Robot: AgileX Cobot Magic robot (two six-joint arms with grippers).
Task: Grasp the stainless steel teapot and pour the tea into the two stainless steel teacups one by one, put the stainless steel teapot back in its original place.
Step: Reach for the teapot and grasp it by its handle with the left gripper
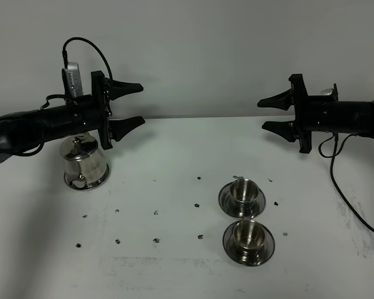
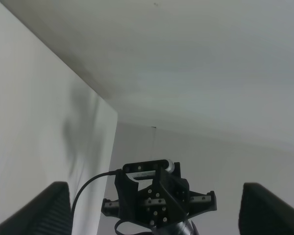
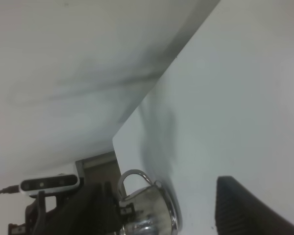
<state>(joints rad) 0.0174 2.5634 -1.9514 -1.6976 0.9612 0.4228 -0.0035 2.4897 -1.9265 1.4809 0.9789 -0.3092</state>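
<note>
Teapot: the stainless steel teapot (image 1: 85, 164) stands upright on the white table (image 1: 174, 156) at the left of the exterior high view. Its lid is partly hidden behind the left arm that crosses above it. In the right wrist view it shows low in the frame, with its loop handle (image 3: 133, 178) arching over the top.
Base of the pot: a wider steel rim (image 1: 101, 181) rings its foot. I cannot tell whether this is a separate disc or part of the pot.
Teacups: the two sit right of centre, one behind the other, each on its own round saucer. The upper teacup (image 1: 241, 189) and the lower teacup (image 1: 248, 232) are both upright. Their saucers (image 1: 227, 199) lie just beside each other, well apart from the teapot.
Left gripper: the left gripper (image 1: 141, 104) hangs in the air above and to the right of the teapot, touching nothing. Its jaws are spread wide and empty, pointing toward the middle of the frame.
Right gripper: the right gripper (image 1: 262, 114) hangs at the upper right, facing the left one across the gap. Its jaws are also spread and hold nothing.
Table surface: small dark specks (image 1: 156, 213) are scattered between the pot and the cups.
Cable: a black cable (image 1: 343, 190) trails down from the right arm onto the table.
Backdrop: a plain grey wall (image 1: 193, 50) stands behind the table.
</note>
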